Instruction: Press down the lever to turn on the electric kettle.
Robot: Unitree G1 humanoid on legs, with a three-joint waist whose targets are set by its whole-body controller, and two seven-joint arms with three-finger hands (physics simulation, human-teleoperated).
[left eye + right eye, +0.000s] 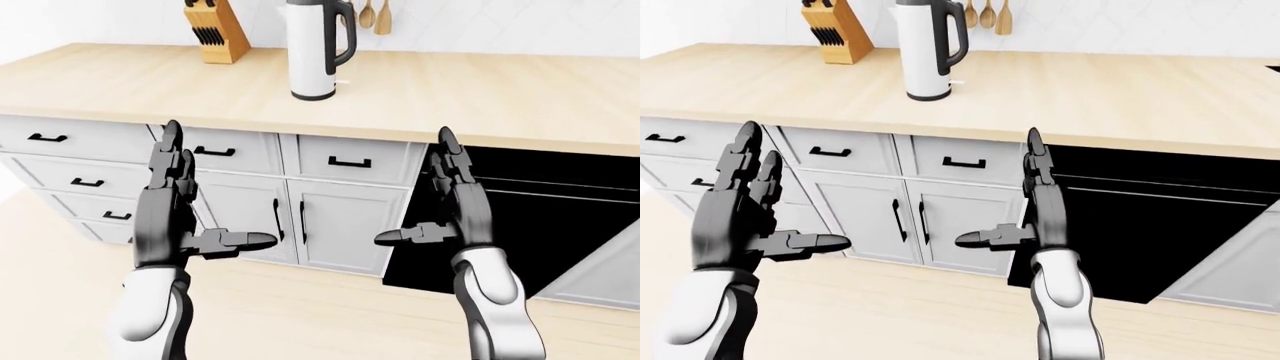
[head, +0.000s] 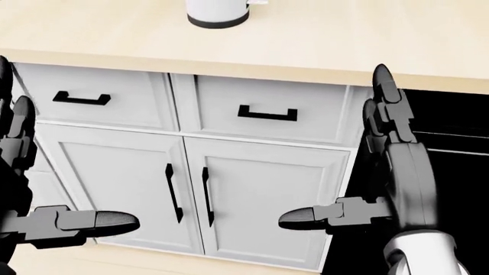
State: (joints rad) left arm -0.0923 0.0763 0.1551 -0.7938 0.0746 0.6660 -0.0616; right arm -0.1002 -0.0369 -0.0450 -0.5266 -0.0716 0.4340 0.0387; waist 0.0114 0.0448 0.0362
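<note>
While both hands hang spread and empty before the cabinets, the kettle (image 1: 318,49) stands upright on the tabletop (image 1: 480,97), well above and beyond them. In the left-eye view it lies between the left hand (image 1: 175,217) and right hand (image 1: 450,210); neither is clearly nearer. The lever can be made out at the kettle's base.

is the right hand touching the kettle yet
Apart. In the left-eye view the right hand hangs open below the counter edge, against the cabinets, while the kettle stands up on the counter.
</note>
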